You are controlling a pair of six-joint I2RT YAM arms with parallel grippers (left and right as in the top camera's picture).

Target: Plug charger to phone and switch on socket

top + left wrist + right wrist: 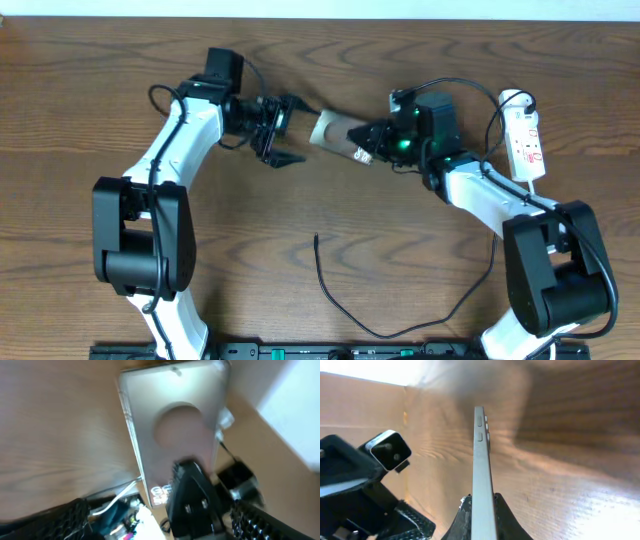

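The right gripper (364,150) has its fingers clamped on the phone (330,130), held at a slant above mid-table (80,80). At its nine o'clock the left gripper (290,132) waits, fingers apart. The charger (318,258) lies untouched toward six o'clock. I'd fetch its tip with the left and keep the phone's port end steady.

Left fingers (285,158) wide apart, facing right fingers (510,525) in a narrow pinch

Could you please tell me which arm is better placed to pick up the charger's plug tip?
Left, probably. The left pincer is open and empty, while the right pincer is shut on the phone; the charger lies loose on the table between both arms.
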